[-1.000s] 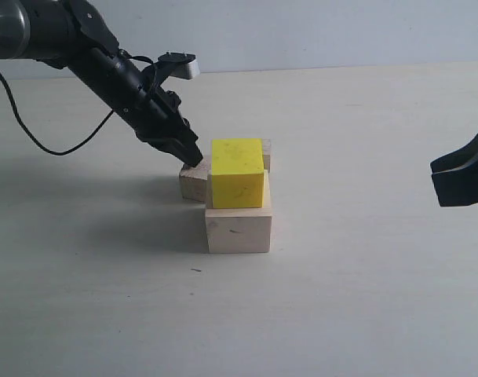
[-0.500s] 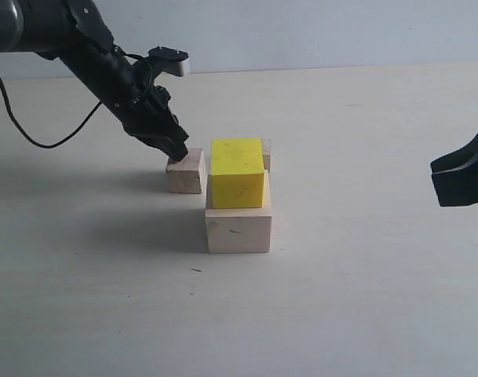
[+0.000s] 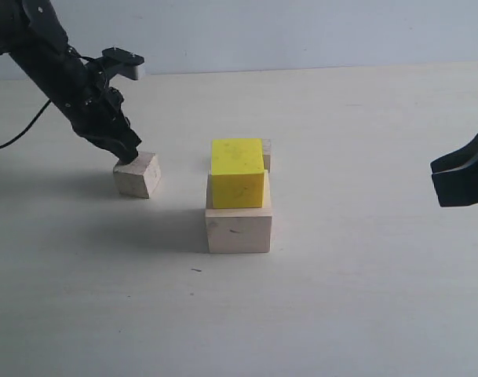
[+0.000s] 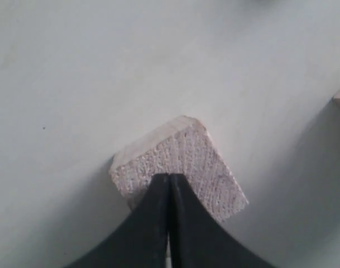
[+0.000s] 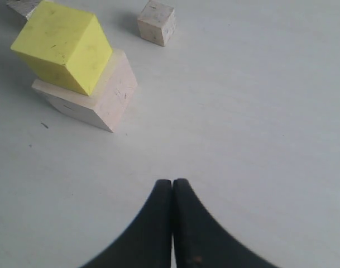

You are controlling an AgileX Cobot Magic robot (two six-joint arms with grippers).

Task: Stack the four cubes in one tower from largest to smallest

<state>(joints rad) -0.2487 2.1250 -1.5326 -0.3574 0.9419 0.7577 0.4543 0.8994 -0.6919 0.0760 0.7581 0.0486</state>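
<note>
The left gripper (image 4: pixel 170 177) had its two fingers pinched tight together, with nothing between them. Their tip touched the near top edge of a small wood cube (image 4: pixel 183 162), which sat flat on the table (image 3: pixel 341 298), off to the left and well apart from the stack. The right gripper (image 5: pixel 172 182) was pinched closed too and held nothing, hanging far out on the right. In the middle, the yellow cube (image 3: pixel 237 173) sat on the big pale wood cube (image 3: pixel 239 229). Another small wood cube (image 5: pixel 156 22) sat on the table just behind them. The small cube looked light and hard, with rough, grippy sides, so it should not slip or squash. I think the fingers should open and hold it by two flat sides facing each other, not by its corners.
</note>
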